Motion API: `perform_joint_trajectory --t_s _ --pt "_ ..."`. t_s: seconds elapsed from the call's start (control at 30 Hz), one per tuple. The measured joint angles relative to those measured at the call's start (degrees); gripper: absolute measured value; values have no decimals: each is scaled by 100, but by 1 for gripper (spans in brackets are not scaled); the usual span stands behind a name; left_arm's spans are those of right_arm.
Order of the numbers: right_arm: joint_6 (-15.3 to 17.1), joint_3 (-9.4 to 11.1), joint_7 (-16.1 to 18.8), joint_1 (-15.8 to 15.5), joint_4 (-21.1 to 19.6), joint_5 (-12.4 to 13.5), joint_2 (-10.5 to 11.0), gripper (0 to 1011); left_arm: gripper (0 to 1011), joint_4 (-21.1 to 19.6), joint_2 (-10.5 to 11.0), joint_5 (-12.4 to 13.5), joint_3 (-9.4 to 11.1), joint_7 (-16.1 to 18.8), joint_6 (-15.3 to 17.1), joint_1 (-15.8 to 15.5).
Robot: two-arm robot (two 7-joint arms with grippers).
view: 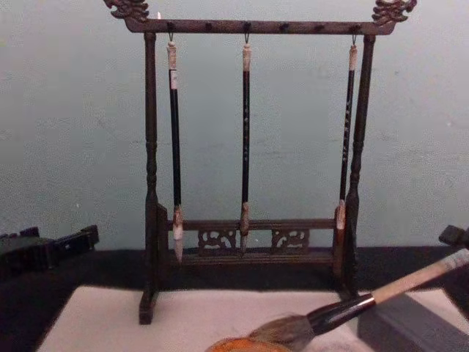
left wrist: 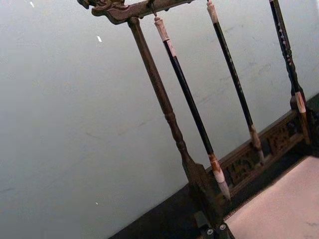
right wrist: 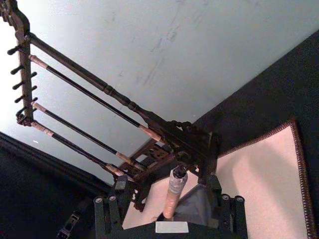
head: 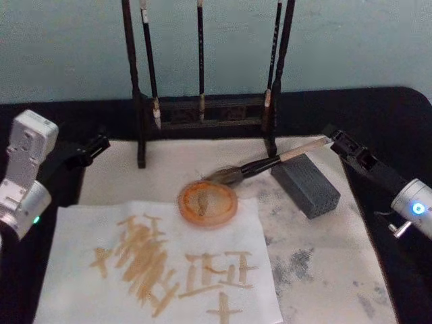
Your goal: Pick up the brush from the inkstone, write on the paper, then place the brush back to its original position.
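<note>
Paper (head: 169,233) carries several tan strokes shaped like characters, none legible; whether this job's writing is done or still to come cannot be told. The brush (head: 270,164) lies propped on the grey block (head: 305,183) with its bristles at the orange dish (head: 208,202), either returned or not yet picked up. The right gripper (head: 335,142) has its jaws apart around the handle end; whether it is letting go or about to close cannot be told. The left gripper (head: 94,147) sits parked at the left; it is open and empty. No brand is readable.

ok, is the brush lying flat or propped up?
Propped at a tilt: the brush handle rests on the grey block, bristles low at the orange dish. The right tool sits at its handle end.
</note>
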Motion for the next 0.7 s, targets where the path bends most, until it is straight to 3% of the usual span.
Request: perform_joint_trajectory --t_s 0.7 --pt "-203 -283 22 141 117 137 88 1006 1002 0 0 0 0 0 0 0"
